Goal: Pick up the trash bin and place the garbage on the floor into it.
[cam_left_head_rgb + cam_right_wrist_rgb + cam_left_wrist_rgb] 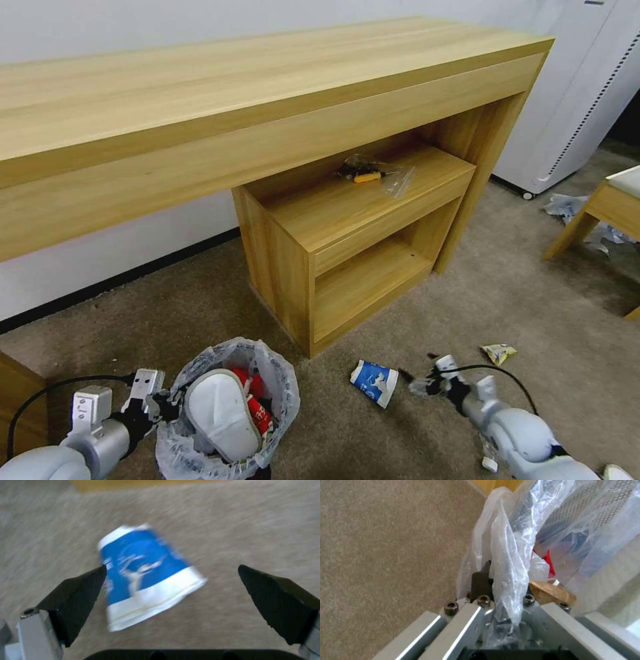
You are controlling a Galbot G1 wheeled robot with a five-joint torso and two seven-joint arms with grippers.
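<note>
1. Your right pincer (171, 590) has its jaws wide apart, hovering over the crushed blue-and-white paper carton (146, 577) on the beige short-pile carpet floor (260, 530). The carton sits between the tips, nearer one of them, so centre it before squeezing.
2. Come straight down and nip the flattened body; I'd guess it slides otherwise.
3. Your left pincer (501, 590) is clamped on the rim of the small round black bin with the crinkly clear bag liner (277, 380). Keep it level, that white slipper (220, 413) looks tippy.
</note>
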